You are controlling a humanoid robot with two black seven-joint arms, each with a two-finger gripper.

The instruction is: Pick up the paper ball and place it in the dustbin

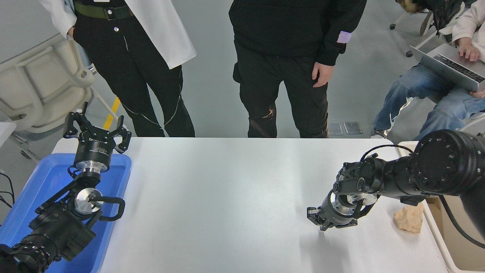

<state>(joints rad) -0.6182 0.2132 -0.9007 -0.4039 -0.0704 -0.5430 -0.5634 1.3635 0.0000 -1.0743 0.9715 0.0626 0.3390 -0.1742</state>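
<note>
The paper ball (409, 220), a tan-brown crumpled wad, lies on the white table (227, 189) near its right edge, just under my right forearm. The beige dustbin (465, 251) stands beside the table's right edge, partly hidden by my right arm. My right gripper (329, 223) points down, just above the table, about two gripper widths left of the ball. It is open and empty. My left gripper (95, 129) is open and empty, parked at the lower left above the blue tray.
A shallow blue tray (45, 178) sits at the table's left end under my left arm. Two people in black trousers stand at the far edge. A seated person with a laptop (451, 66) is at the upper right. A beige chair (41, 83) stands at the upper left.
</note>
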